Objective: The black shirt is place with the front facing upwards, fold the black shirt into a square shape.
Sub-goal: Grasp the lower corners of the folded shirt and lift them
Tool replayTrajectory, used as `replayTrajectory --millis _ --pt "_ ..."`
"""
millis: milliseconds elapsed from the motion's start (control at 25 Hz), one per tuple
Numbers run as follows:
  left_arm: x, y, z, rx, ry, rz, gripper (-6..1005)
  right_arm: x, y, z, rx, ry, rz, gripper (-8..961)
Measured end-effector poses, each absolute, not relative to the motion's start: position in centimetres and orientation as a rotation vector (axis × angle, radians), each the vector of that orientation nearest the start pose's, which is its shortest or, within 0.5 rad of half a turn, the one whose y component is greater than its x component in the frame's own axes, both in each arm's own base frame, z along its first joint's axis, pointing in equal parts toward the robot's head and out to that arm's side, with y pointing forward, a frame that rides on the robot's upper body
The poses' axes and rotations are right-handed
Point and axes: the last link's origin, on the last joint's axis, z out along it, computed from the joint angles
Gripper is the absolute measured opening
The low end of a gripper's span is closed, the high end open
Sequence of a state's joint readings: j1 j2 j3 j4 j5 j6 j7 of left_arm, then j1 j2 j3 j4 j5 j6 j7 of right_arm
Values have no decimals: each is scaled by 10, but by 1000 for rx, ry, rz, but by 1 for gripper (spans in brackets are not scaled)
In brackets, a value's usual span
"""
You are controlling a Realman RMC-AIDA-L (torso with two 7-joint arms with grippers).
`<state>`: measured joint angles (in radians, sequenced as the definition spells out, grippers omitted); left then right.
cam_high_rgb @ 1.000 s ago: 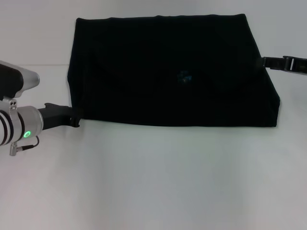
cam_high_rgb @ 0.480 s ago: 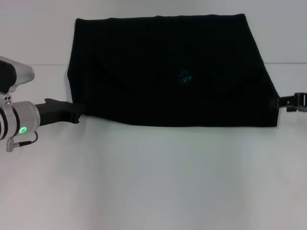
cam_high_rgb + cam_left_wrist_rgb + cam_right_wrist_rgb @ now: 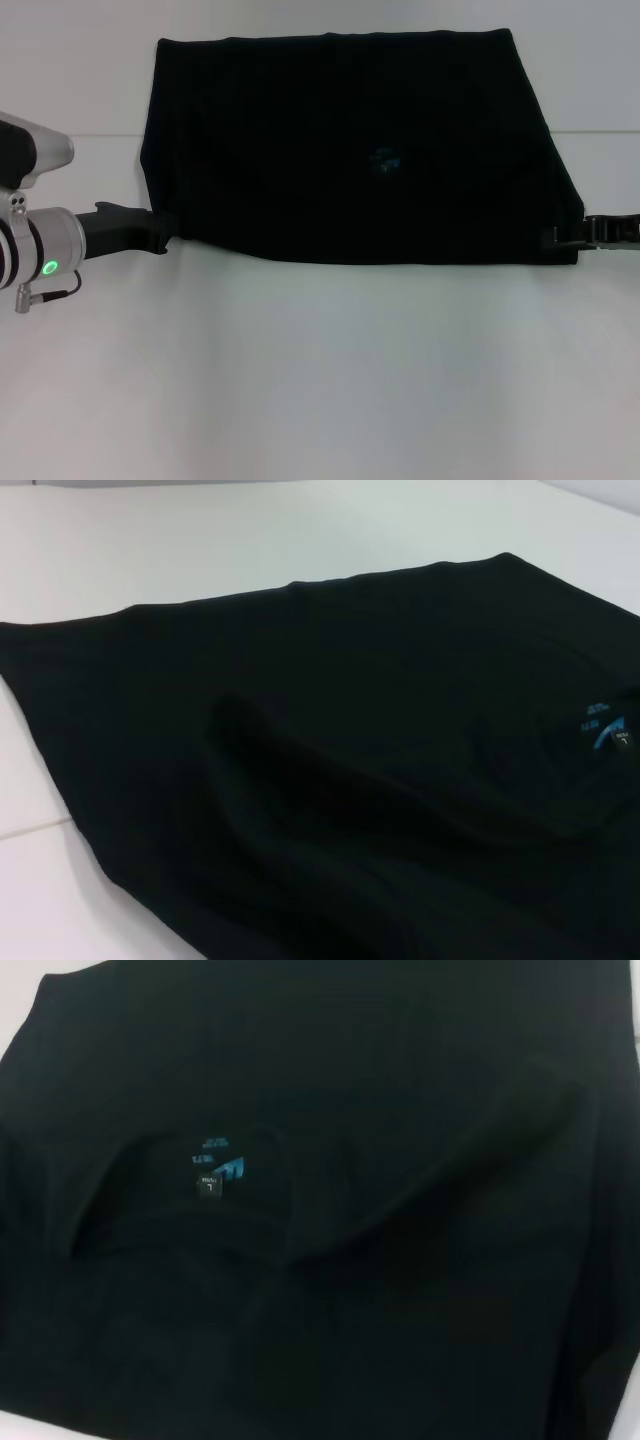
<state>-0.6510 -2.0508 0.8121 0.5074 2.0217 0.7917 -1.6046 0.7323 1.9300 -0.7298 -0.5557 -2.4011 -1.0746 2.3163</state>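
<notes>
The left gripper (image 3: pixel 160 232) met the black shirt (image 3: pixel 350 140) at its near left corner; the right gripper (image 3: pixel 562 238) met the near right corner. The left gripper was shut; whether the right pair of fingers was clamped could not be determined. The shirt lay folded on the white table (image 3: pixel 320 380), its blue neck label (image 3: pixel 384 160) uppermost.

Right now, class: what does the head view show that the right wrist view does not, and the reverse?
Only the head view shows the whole black shirt as a folded block on the white table, with the left gripper at its near left corner and the right gripper at its near right corner. Of these two views, only the right wrist view shows a size tag beneath the blue neck label. Both show the shirt and the label.
</notes>
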Motion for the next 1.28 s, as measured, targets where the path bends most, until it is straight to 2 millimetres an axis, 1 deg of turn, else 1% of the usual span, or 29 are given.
replayTrajectory --millis 240,400,560,1000,1080,1280 --pt "-304 413 -5 -2213 -916 -249 6 305 420 44 -2084 1492 181 683" --pt "-305 413 -5 -2211 -921 -250 7 310 418 40 -2066 1504 176 683" --pt "-305 413 -5 -2209 -926 -252 7 309 418 36 -2072 1499 176 683" --pt "-305 413 -5 -2215 -914 -229 7 305 418 28 -2095 1460 187 606" --pt "-305 414 -5 -2216 -911 -229 7 305 418 28 -2097 1451 190 383" --pt "-304 414 -6 -2214 -915 -234 7 306 418 28 -2101 1438 189 206"
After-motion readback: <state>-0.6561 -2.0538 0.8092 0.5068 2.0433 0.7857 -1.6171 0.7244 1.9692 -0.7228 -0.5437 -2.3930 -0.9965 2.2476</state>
